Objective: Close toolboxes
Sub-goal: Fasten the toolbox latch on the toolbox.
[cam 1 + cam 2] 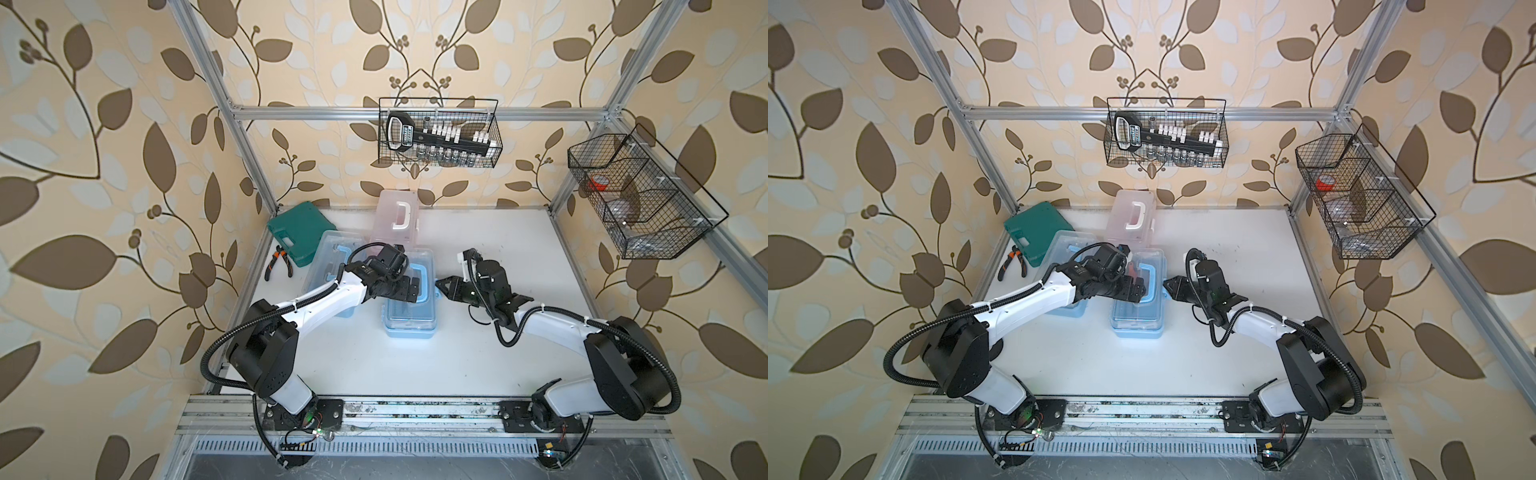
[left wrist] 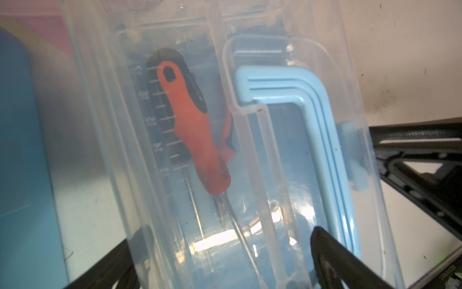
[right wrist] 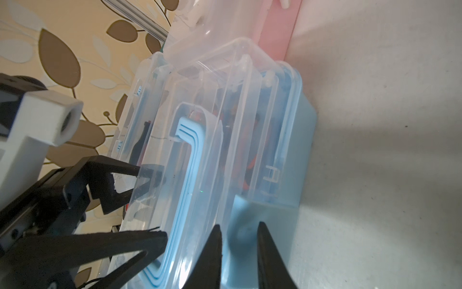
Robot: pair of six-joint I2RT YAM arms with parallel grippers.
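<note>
Right hand (image 1: 441, 285), fingers nearly together (can't tell if it's actually pinching anything), is nosing at the side latch (image 3: 241, 221). I'm guessing it's risking slipping off and shoving the near blue toolbox (image 1: 409, 334) sideways if it's pushing off-angle. That box is sitting mid-tabletop (image 1: 415, 374), just beside that hand, with the left hand (image 1: 409, 289) hovering spread wide over its clear lid (image 1: 409, 318).

Bright soft light, blurry wrist close-ups

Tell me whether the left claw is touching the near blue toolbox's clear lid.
Touching. The right wrist view shows the left claw pressing a fingertip against the clear lid beside its handle.
</note>
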